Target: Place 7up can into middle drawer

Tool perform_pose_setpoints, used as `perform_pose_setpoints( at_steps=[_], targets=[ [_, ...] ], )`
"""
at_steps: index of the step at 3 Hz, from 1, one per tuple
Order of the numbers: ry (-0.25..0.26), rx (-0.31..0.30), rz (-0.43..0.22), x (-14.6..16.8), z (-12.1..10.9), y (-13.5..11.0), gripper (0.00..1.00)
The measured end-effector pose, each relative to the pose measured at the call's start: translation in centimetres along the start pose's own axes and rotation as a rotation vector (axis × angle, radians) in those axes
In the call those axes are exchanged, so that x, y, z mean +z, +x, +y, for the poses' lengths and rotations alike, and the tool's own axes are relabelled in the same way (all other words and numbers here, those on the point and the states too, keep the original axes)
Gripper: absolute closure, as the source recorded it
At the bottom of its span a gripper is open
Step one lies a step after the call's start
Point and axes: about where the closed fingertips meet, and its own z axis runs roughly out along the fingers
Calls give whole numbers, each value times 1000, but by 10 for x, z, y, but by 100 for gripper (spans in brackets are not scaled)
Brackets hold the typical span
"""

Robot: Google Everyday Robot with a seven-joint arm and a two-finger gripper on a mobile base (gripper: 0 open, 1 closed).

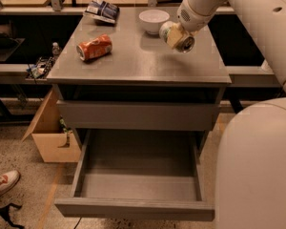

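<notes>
7up can (183,41) held by claw (175,32) over cabinet (133,67).

Layout, clock positions taken from the centre of the cabinet top (138,66):
- second soda can (94,47) at 9 o'clock, lying on its side on the top
- packet (101,11) at 11, at the back edge
- bowl (154,20) at 12, on the top
- gripper (175,31) at 2, just right of the bowl, holding the 7up can (181,38) tilted above the top
- upper drawer front (136,116) closed, below the top
- middle drawer (133,209) under it, pulled out toward 6
- cardboard box (50,137) on the floor at 8, beside the cabinet
- shoe (2,184) farther out at 8
- robot body (257,171) at 4, in front
</notes>
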Motion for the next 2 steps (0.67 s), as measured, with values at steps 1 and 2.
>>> perform_pose_setpoints(
  at_steps=[1, 2],
  targets=[
    [-18, -22, -28, -11, 7, 13, 100],
    [-70, -129, -71, -37, 41, 37, 100]
  ],
)
